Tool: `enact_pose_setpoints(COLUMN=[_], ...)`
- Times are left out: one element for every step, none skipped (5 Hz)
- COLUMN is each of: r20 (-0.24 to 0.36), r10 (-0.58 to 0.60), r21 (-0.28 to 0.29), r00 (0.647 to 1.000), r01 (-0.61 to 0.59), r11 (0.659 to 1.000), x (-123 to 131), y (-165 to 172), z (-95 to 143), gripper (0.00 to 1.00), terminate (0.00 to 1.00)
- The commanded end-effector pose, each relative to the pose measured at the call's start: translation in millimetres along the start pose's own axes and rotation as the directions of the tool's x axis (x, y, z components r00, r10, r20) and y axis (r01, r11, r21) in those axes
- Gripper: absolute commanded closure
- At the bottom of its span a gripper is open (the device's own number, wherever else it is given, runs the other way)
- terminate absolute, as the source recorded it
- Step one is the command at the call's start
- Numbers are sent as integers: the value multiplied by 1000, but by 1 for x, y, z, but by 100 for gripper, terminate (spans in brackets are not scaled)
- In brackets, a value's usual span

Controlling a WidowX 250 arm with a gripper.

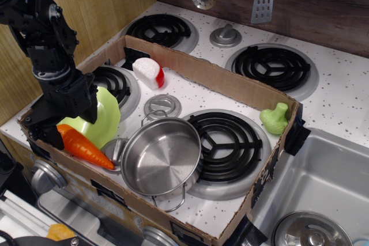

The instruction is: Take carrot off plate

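The orange carrot [86,148] lies slanted at the front left of the cardboard box, tip pointing right toward the steel pot. Its thick end sits under my black gripper [63,125], which looks closed on it; the green stem is hidden by the fingers. The carrot's body is over the front edge of the lime-green plate [107,117]. The plate is tipped up, leaning behind the gripper against the left burner.
A steel pot [161,156] stands just right of the carrot. A cardboard box wall [213,79] encloses the area. A white-and-red toy [149,72], a light green knobbly vegetable [275,118] and stove knobs [162,105] are inside. A sink [323,188] lies at the right.
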State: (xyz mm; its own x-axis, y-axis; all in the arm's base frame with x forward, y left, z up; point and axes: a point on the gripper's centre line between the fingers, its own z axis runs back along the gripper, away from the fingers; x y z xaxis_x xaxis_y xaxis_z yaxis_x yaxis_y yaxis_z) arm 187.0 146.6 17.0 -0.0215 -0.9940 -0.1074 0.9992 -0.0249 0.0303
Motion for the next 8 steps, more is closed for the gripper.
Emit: enact_pose_setpoints(r20=[11, 16, 29, 5, -30, -39, -57, -63], r10=[39, 36, 23, -3, -61, -109, -115, -123], r21=[133, 171, 136, 117, 60, 0, -2, 25], r00=[999, 999, 999, 1000, 998, 993, 992, 990], r01=[-40, -38, -26, 2, 62, 109, 115, 125], r11=[990, 985, 990, 993, 996, 994, 993, 992], x=[-12, -13, -15, -19, -24, -26, -26, -32], y=[2, -5, -11, -6, 3, 13, 31, 55], z=[11, 11, 9, 21, 45, 62, 80, 84], gripper=[100, 100, 100, 100, 100, 100, 100, 100], terminate=[0, 0, 0, 0, 0, 0, 0, 0])
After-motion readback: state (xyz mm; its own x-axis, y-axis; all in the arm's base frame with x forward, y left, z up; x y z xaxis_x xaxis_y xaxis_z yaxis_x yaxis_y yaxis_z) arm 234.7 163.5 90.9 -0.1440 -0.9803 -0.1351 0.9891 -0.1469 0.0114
